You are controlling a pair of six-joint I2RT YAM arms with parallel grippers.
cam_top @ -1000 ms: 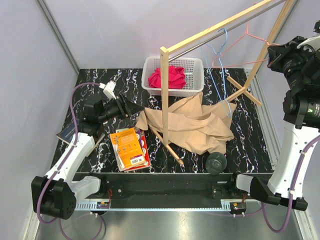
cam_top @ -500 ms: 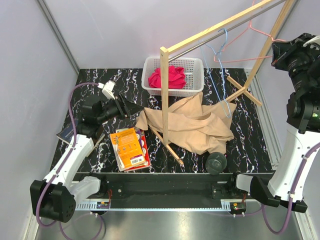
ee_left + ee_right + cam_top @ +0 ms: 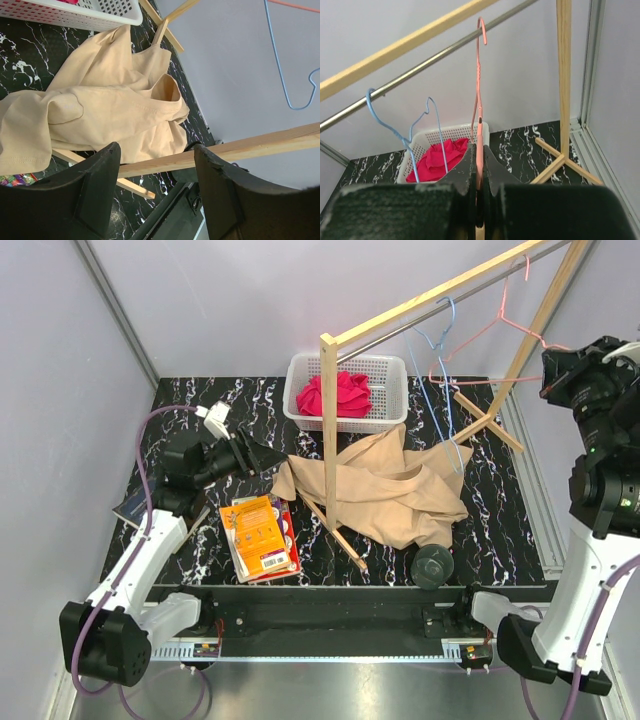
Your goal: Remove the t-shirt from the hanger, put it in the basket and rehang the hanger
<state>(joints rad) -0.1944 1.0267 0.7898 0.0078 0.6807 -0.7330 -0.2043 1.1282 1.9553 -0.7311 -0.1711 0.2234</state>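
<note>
Wooden rack (image 3: 328, 420) stands on the tabletop (image 3: 200, 400), light-looking on splayed feet. This is the main hazard, since any sideways pull on its metal rail (image 3: 420, 67) could rock or tip it. T-shirt (image 3: 385, 490) is already off the hanger and lies crumpled on the tabletop, bunched around the foot of the rack's near post. If it gets tugged from there, the cloth may catch on the brace and drag the frame. White basket (image 3: 365, 424) sits just behind the shirt, close enough to be shoved. Right gripper (image 3: 478, 160) is pinched tight on the bare pink hanger (image 3: 477, 85), whose hook appears to sit over the rail. Pulling away without lifting would likely snag the hook and load the rail. Letting go off-centre could set it swinging into the blue hanger (image 3: 277, 55) nearby, or drop it. Left gripper (image 3: 156, 155) hangs over the left of the tabletop with jaws moderately wide, holding nothing. Its risk is low unless it reaches across into the post.
</note>
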